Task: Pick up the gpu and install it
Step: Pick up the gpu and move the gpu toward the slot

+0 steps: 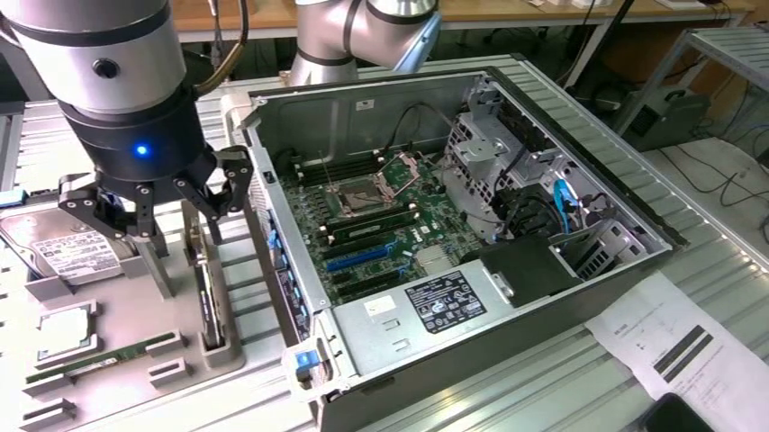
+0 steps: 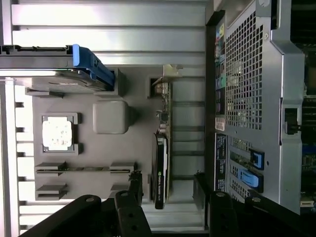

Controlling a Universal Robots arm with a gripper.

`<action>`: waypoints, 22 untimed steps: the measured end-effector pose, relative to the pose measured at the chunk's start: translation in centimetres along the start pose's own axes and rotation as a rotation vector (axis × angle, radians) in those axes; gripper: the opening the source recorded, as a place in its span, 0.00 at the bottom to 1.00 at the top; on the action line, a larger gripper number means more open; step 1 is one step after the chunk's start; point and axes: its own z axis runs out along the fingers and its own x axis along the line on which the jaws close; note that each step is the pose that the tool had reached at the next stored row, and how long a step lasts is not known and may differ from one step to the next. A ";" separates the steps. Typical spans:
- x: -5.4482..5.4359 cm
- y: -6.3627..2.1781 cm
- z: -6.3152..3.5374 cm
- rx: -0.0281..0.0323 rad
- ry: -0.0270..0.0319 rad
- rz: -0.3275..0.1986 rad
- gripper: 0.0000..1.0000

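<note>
The gpu (image 1: 211, 304) is a thin black card standing on its long edge in a slot of the grey holder tray (image 1: 121, 310), beside the open computer case (image 1: 481, 225). In the wrist view the gpu (image 2: 161, 168) shows its silver bracket at the far end. My gripper (image 1: 162, 209) hangs above the tray, open, with nothing between its fingers. In the wrist view the gripper (image 2: 168, 186) straddles the near end of the card from above, one black finger (image 2: 136, 183) on either side, clear of it.
The tray also holds a silver hard drive (image 1: 60, 243), a CPU (image 1: 63, 328) and a green RAM stick (image 1: 108, 357). A grey post (image 1: 153, 261) stands just beside the card. The case's motherboard (image 1: 378, 229) lies exposed, with blue slots (image 1: 358, 259). A paper sheet (image 1: 675, 346) lies to the exterior view's right.
</note>
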 end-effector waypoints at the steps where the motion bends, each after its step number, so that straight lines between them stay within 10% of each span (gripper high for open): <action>1: 0.0 0.15 0.16 -0.0001 -0.0001 -0.002 0.54; 22: 0.1 0.35 4.31 -0.0007 0.0033 -0.020 0.54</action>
